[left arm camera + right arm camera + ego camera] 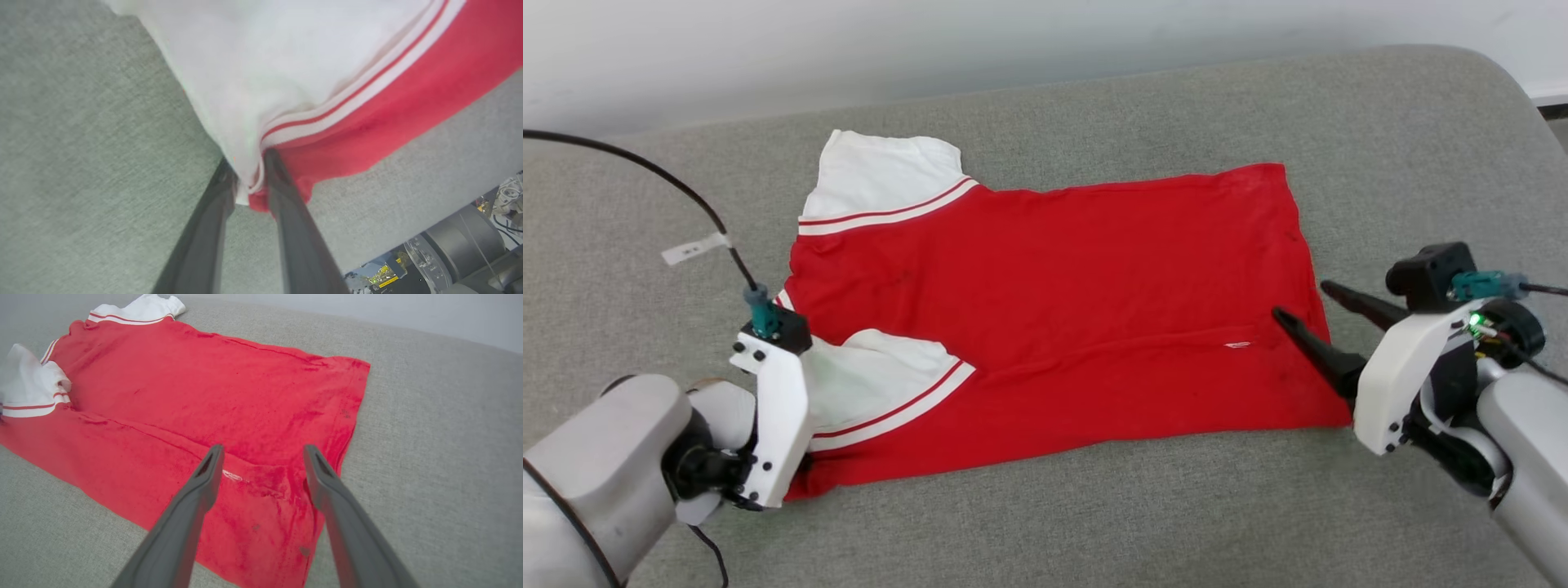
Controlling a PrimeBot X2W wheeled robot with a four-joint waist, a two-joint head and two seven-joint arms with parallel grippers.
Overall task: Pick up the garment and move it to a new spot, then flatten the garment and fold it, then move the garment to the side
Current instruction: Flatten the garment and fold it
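Bright, even diffuse light — faint shadows; left wrist view soft, garment [286, 61] whites overexposed.

Head camera overlooks the whole garment [1062, 310]; wrist cameras sit close at opposite ends

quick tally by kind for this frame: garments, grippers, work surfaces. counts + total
garment: 1
grippers: 2 (left gripper, right gripper)
grey padded surface: 1
Total: 4
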